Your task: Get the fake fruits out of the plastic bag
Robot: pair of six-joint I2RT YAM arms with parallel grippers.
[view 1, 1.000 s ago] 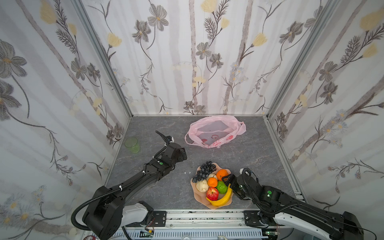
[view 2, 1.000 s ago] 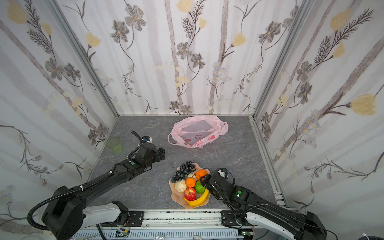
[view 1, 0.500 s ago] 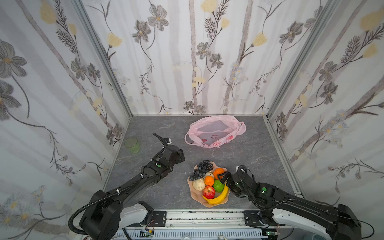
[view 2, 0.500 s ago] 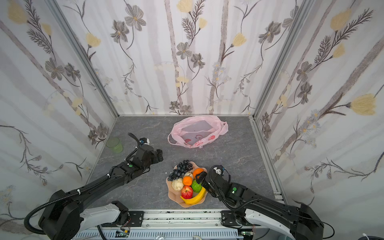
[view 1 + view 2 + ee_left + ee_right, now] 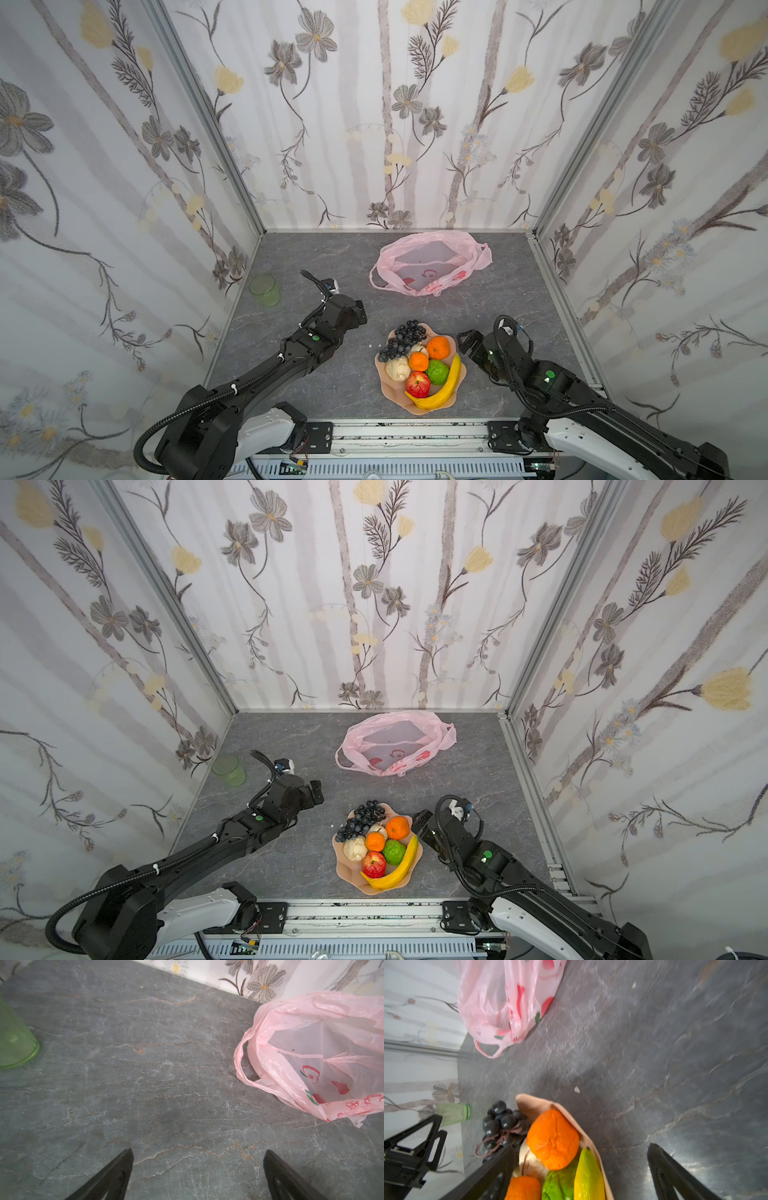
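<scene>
Bright, even; right wrist seemingly blurred.

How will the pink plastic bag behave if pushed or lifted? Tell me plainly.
The plastic bag looks thin and crumpled, so it would probably flop and fold rather than hold shape. It lies slack and looks empty, so it is likely very light; a push may just bunch or slide it on the table.

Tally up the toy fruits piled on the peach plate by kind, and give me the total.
Banana: 1
Grape bunch: 1
Oranges: 2
Apple: 1
Green bumpy fruit: 1
Pears: 2
Total: 8, all on the plate; none visible in the plastic bag.
</scene>
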